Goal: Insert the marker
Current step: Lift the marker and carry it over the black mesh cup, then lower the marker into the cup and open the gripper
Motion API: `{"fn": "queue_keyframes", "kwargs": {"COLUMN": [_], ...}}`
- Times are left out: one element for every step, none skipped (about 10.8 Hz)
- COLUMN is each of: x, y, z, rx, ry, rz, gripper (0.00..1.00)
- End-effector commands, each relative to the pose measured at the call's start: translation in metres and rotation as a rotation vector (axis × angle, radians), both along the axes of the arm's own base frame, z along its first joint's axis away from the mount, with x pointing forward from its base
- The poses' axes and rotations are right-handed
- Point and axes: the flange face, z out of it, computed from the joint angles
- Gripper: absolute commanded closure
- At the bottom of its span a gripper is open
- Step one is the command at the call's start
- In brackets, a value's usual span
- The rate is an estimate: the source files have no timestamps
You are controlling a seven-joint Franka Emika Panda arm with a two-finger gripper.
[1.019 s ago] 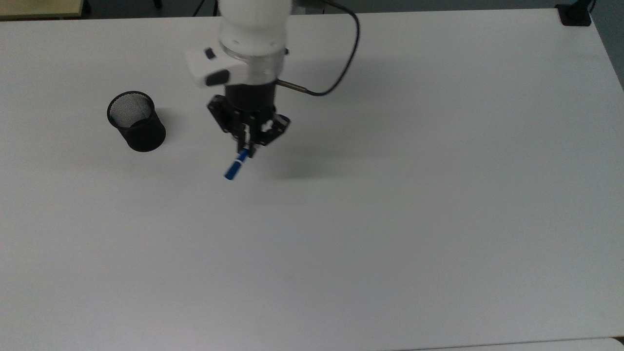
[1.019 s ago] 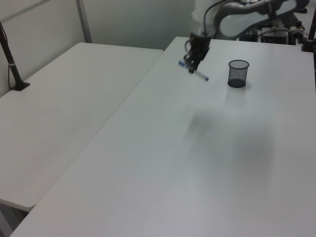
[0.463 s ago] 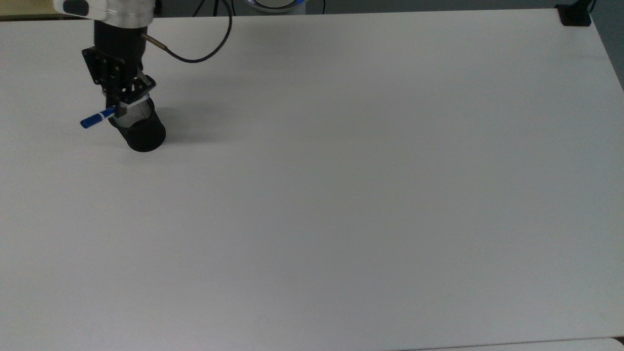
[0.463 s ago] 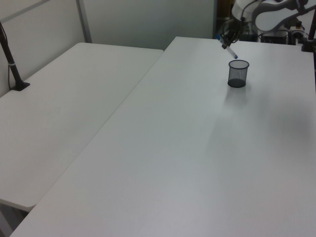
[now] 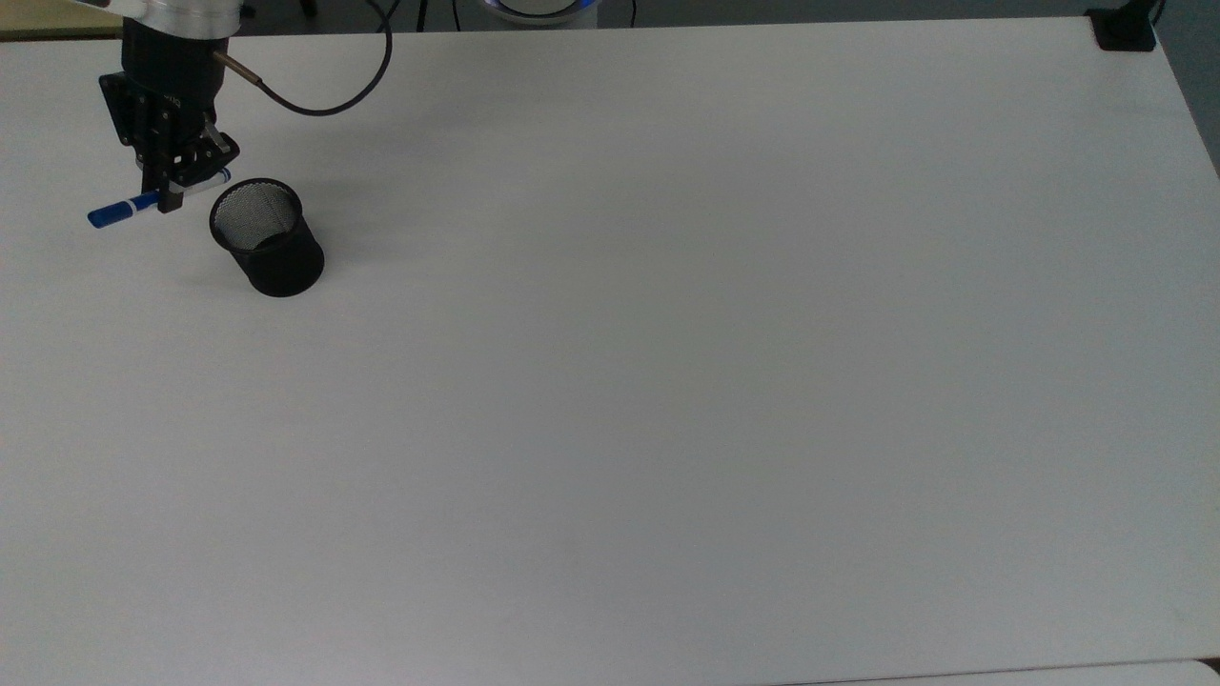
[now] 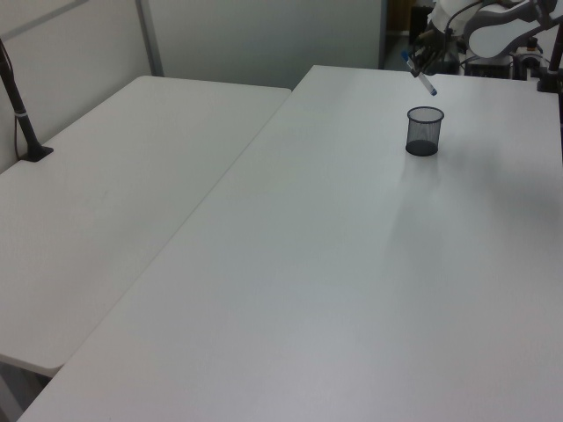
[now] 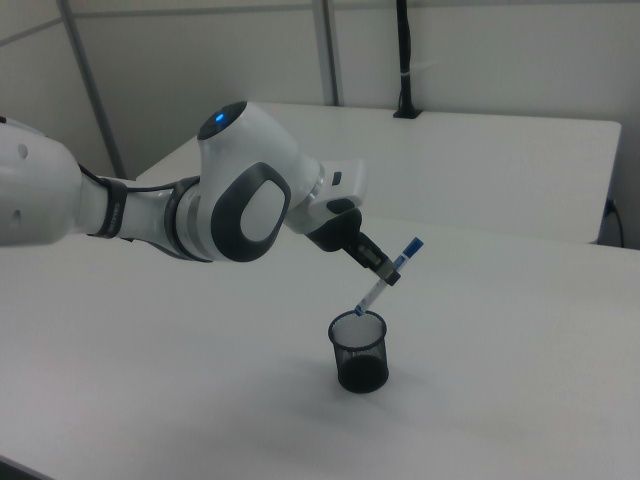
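- Gripper is clamping the slim white-barrelled marker mid-barrel, fingers closed on it.
- Marker is hanging tilted above the round black mesh cup, blue cap uppermost, lower tip just over the rim.

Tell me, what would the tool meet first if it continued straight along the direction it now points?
Probably the table top beside the black mesh cup: the tool, gripping the tilted marker, points down past the cup, though depth is unclear.
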Motion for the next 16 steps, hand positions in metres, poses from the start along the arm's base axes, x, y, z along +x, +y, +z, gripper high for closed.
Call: {"fn": "queue_keyframes", "kwargs": {"x": [-0.018,-0.019,-0.018,-0.019,-0.018,-0.020,-0.021,-0.022,-0.022,-0.023,-0.023,-0.023,-0.023,-0.023,-0.021,-0.018], "y": [0.022,0.023,0.024,0.024,0.025,0.025,0.025,0.026,0.027,0.022,0.021,0.021,0.020,0.020,0.022,0.024], "z": [-0.028,-0.029,-0.030,-0.032,-0.034,-0.038,-0.041,-0.047,-0.051,-0.049,-0.047,-0.046,-0.043,-0.039,-0.029,-0.020], "rx": [-0.001,0.000,0.000,0.002,-0.002,-0.014,-0.024,-0.029,-0.028,-0.030,-0.032,-0.032,-0.035,-0.037,-0.046,-0.052], "ry": [-0.056,-0.064,-0.063,-0.060,-0.056,-0.043,-0.033,-0.029,-0.041,-0.048,-0.054,-0.054,-0.057,-0.061,-0.073,-0.069], "rz": [0.064,0.068,0.072,0.070,0.076,0.087,0.098,0.111,0.121,0.114,0.111,0.110,0.109,0.107,0.108,0.106], "gripper": [0.98,0.97,0.97,0.95,0.93,0.92,0.89,0.83,0.82,0.71,0.51,0.01,0.00,0.00,0.00,0.00]}}
